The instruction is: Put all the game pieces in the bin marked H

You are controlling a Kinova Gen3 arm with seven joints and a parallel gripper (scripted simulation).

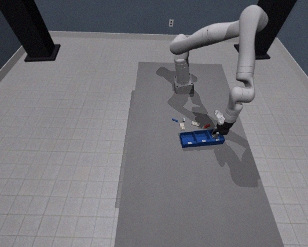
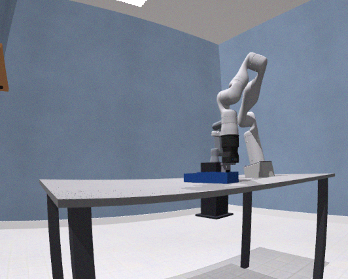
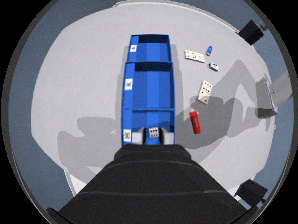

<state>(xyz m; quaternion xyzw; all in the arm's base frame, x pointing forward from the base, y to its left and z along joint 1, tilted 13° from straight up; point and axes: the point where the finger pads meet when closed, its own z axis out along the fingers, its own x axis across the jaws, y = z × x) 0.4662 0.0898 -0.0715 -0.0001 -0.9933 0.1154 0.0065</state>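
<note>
The blue bin point(image 1: 201, 138) has three compartments in a row, each with a small white label that I cannot read. My gripper point(image 1: 215, 135) hangs low over its right-end compartment, fingers open. In the wrist view a small pale piece point(image 3: 153, 133) shows right at the fingertips, inside that end compartment; I cannot tell if it still touches the fingers. Two pale dominoes point(image 1: 182, 126) point(image 1: 195, 123) lie on the table behind the bin. The side view shows the gripper point(image 2: 227, 169) just above the bin point(image 2: 211, 177).
A red piece point(image 1: 206, 126) lies just behind the bin, close to the gripper. A small blue piece point(image 1: 175, 119) and a small whitish piece point(image 1: 183, 119) lie further back left. The arm's base point(image 1: 183, 87) stands behind them.
</note>
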